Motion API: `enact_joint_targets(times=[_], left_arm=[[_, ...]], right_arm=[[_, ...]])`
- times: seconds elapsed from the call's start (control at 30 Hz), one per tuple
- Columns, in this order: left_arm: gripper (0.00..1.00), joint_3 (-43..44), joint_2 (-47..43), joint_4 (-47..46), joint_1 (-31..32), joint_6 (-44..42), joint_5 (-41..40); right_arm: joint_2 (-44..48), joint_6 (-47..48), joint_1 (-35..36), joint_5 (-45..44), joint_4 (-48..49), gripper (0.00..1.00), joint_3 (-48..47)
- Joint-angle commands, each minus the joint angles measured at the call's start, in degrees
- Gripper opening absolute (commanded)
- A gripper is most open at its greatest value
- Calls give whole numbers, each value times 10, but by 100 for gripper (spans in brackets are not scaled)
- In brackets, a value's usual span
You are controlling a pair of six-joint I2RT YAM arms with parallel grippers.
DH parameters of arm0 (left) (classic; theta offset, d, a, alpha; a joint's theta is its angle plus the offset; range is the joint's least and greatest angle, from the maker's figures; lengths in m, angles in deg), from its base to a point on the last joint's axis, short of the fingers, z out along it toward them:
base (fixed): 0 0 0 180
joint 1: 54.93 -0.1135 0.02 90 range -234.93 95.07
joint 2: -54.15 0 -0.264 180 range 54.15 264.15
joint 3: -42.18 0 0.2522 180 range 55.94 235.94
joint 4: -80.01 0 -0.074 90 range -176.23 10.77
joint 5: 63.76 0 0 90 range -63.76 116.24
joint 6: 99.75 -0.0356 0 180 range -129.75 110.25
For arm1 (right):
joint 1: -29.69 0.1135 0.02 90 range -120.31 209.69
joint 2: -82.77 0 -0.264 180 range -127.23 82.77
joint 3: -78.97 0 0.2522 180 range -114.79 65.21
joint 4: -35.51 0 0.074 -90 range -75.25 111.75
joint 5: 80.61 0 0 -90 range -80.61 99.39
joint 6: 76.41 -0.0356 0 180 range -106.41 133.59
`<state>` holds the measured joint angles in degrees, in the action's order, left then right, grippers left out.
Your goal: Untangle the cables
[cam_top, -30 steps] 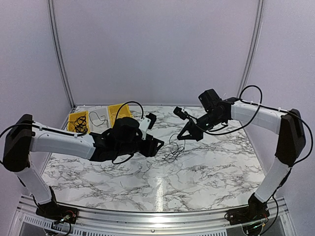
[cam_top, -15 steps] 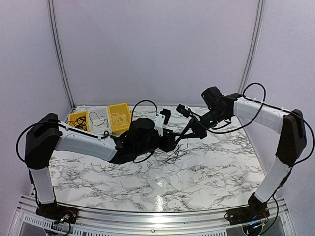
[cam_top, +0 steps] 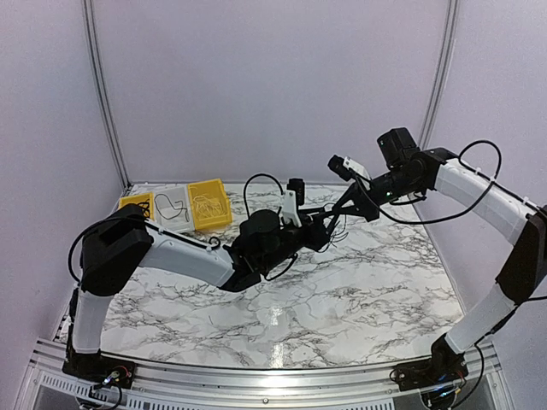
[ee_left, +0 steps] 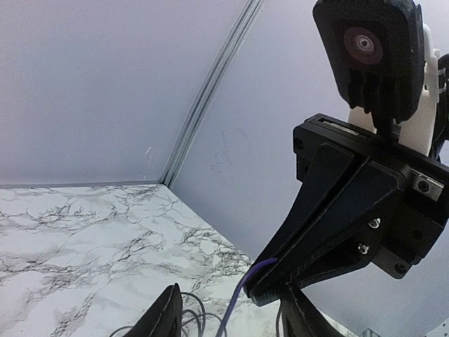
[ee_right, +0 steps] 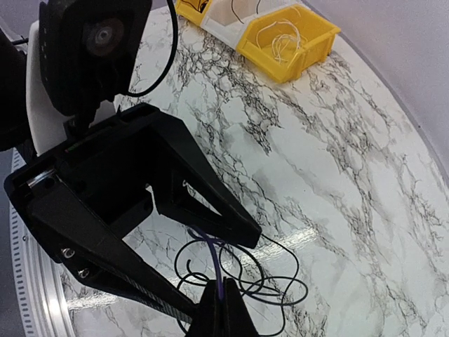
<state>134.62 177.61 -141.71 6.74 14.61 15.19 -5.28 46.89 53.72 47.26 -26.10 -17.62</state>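
Right gripper is clamped tight, fingertips pinching a thin purple strand that rises out of the tangle. Left gripper sits right up against it, jaws parted wide, one finger on each side of that same strand and not touching it as far as the wrist views show. Just below the two tips, the cables spread in loose black loops; whether they lie on the marble table or hang just above it, I can't tell. From above, both arms meet over the middle of the table, toward the back. Far off at the back left corner stands a yellow bin with pale wire inside, next to two more small bins.
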Motion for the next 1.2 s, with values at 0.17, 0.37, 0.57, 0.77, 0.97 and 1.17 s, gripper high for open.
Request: enact_joint_targets(times=[0.17,0.37,0.57,0.77,0.97,1.17], left_arm=[[42,-123,-1,-118,-14,-34,-6],[41,-159,-35,-128,-11,-41,-6],[46,-146,-21,-128,-11,-28,-9],[50,-52,32,-84,-16,-17,-60],[44,36,113,-6,-27,4,-76],[41,26,124,28,-39,20,-79]], right_arm=[[30,-24,54,137,8,0,-7],[15,-37,39,147,32,0,-3],[24,-37,40,157,31,0,3],[37,-2,55,200,-33,0,-37],[52,24,41,279,-136,0,-212],[78,-9,-25,321,-120,0,-328]])
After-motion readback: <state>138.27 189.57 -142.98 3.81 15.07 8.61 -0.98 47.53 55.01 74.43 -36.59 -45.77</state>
